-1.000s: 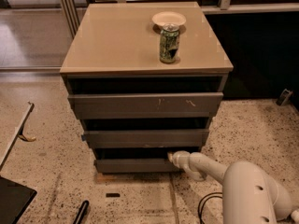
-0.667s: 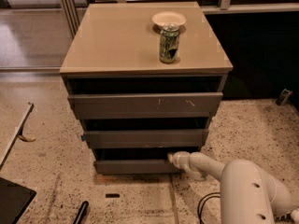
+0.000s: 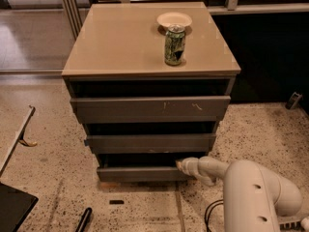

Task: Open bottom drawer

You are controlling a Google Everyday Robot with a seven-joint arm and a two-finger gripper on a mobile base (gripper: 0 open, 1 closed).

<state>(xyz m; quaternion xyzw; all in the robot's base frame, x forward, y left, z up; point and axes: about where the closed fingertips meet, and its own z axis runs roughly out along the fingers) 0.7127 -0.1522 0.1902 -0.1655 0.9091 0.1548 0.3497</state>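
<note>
Three drawers stacked under the desk (image 3: 120, 42), and the one that counts is the lowest: the bottom drawer (image 3: 140, 174), plain dark front, sitting just above the floor below the desk's front edge. The gripper (image 3: 183, 166) is right at that drawer's top lip, towards the right-hand end, with the pale arm (image 3: 256, 197) reaching in low from the front right corner. That placement makes sense, since there's no handle and the upper rim is the only thing to hook and pull. Whether the gripper is spread or clamped on the rim, I cannot tell. A dark gap shows above the front; I'd call the drawer barely started, most of the pull to come.

Up top, a green can (image 3: 174, 45) stands upright near the front edge, right of centre, a white bowl (image 3: 174, 20) behind it at the back edge, so a smooth pull keeps them from rocking. The scratched top drawer (image 3: 145, 109) and the middle drawer (image 3: 149, 142) sit above. Speckled stone floor (image 3: 48, 173) all round, dark glass behind.
</note>
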